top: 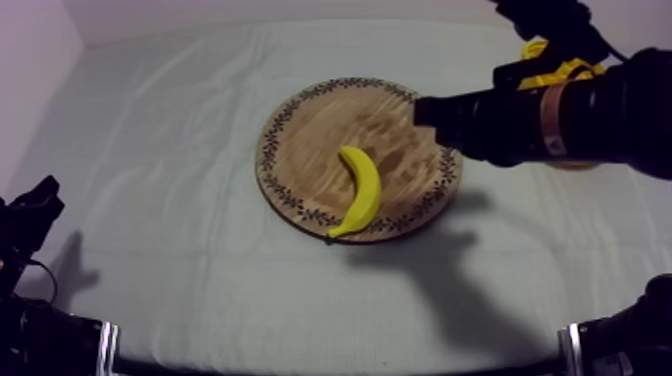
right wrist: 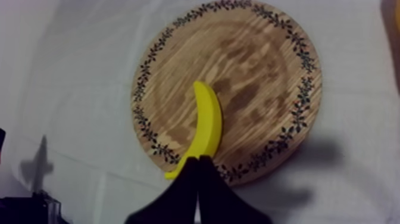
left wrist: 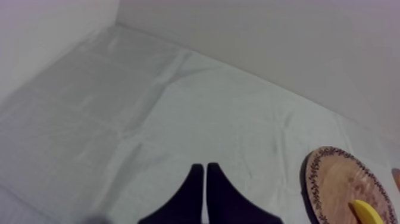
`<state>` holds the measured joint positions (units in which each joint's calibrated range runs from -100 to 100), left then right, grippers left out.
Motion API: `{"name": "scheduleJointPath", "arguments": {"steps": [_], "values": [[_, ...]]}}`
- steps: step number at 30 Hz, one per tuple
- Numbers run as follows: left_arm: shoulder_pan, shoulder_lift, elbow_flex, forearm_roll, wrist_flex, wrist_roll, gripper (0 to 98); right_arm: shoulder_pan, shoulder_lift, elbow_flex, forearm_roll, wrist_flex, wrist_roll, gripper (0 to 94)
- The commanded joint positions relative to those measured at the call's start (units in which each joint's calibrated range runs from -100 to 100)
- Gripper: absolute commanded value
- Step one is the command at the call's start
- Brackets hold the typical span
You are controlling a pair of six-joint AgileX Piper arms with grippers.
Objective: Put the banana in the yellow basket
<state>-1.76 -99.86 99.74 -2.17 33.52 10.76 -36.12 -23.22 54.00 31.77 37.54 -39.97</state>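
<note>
While hanging above the wooden board [top: 310,130], had right gripper [right wrist: 198,159] fingers pressed together on nothing, to the right of the banana [top: 362,190]. Found banana curved across the board's near half, tip past the rim. Needed fingers spread, recentred mid-banana, closed across its width. Noted left gripper [left wrist: 205,168], fingers together and empty, near the front left corner of the worktop [top: 180,220]. Noted yellow basket [top: 568,70] at far right edge, behind the right arm [top: 590,115]; judged path unobstructed.
</note>
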Motion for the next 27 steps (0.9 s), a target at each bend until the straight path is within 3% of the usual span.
{"name": "scheduleJointPath", "arguments": {"steps": [1, 5, 6, 10, 14, 17, 27], "values": [[0.0, 0.0, 0.0, 0.0, 0.0, 0.0, 0.1, -0.4, 1.3, 0.7, 1.4, 0.0, -2.6, 0.7], [0.0, 0.0, 0.0, 0.0, 0.0, 0.0, 0.1, -0.9, 2.5, 1.6, 2.7, -0.8, -3.8, 1.3], [0.0, 0.0, 0.0, 0.0, 0.0, 0.0, 0.1, -1.0, 2.6, 1.8, 2.8, -0.9, -3.9, 5.6], [0.0, 0.0, 0.0, 0.0, 0.0, 0.0, 0.1, -1.1, 2.9, 2.2, 3.4, -2.0, -4.0, 31.2], [0.0, 0.0, 0.0, 0.0, 0.0, 0.0, 0.1, -1.8, 3.1, 2.2, 4.5, -2.2, -4.1, 68.4], [0.0, 0.0, 0.0, 0.0, 0.0, 0.0, 0.1, -2.4, 3.1, 2.3, 5.7, -2.2, -4.9, 83.3], [0.0, 0.0, 0.0, 0.0, 0.0, 0.0, 0.1, -2.1, 3.2, 3.8, 6.5, -5.9, -4.9, 89.8]]}}
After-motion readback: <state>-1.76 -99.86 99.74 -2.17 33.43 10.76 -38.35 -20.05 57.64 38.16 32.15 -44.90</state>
